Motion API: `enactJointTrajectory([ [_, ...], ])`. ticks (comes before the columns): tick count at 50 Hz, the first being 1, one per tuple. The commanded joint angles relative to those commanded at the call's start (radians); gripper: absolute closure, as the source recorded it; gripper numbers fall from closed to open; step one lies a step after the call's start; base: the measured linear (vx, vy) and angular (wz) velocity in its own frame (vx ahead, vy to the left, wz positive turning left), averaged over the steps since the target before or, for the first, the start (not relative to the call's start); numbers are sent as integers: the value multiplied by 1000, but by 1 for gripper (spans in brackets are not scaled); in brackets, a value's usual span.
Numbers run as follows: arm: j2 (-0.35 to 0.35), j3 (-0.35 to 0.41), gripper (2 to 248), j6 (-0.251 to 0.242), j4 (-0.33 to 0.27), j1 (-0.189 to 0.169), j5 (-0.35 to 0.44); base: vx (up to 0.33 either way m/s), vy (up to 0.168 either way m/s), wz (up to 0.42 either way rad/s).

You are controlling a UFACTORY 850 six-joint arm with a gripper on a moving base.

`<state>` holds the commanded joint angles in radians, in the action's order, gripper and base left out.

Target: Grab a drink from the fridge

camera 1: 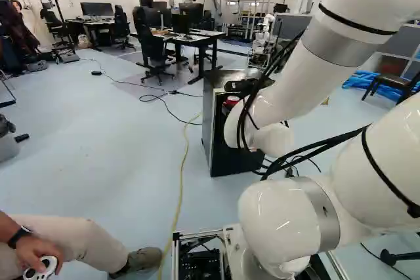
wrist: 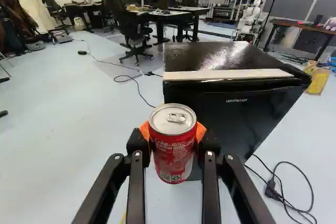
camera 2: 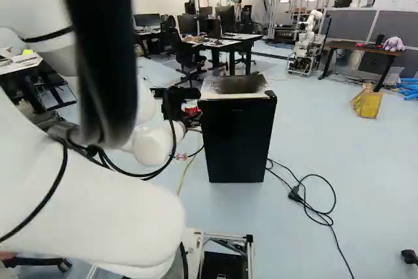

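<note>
the black gripper (camera 2: pixel 190 112) pinches a red drink can (wrist: pixel 174 148) between its two orange pads (wrist: pixel 201 131), one pressed against each side. the can is upright, its silver lid (wrist: pixel 172 118) and pull tab (wrist: pixel 177 118) in plain sight in the wrist view. it is out of the fridge, held up over the floor (camera 1: pixel 111 155).

in the right base view, the gripper and can are just left of the black mini fridge (camera 2: pixel 237 138); in the wrist view, the can overlaps the near face of the fridge. the fridge door (wrist: pixel 231 114) is closed, and a pale strip (wrist: pixel 228 74) lies along the near edge of the glossy top (wrist: pixel 210 56). the white arm (camera 1: pixel 335 44) reaches forward from the near right of the left base view.

a yellow cable (camera 1: pixel 181 185) runs along the floor to the left of the fridge, and a black power cord (camera 2: pixel 326 217) is looped to its right. at the far side are desks (camera 1: pixel 195 40) with monitors (camera 1: pixel 97 9), and a black office chair (camera 1: pixel 152 47). another robot (camera 2: pixel 305 44), also white, is farther back, and a yellow bag (camera 2: pixel 369 104) sits on the floor at the right of the right base view.
</note>
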<state>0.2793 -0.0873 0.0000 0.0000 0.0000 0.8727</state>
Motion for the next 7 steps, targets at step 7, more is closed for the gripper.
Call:
enactJointTrajectory([
  [7,0,0,152,0,0,0,0,0,0,0],
])
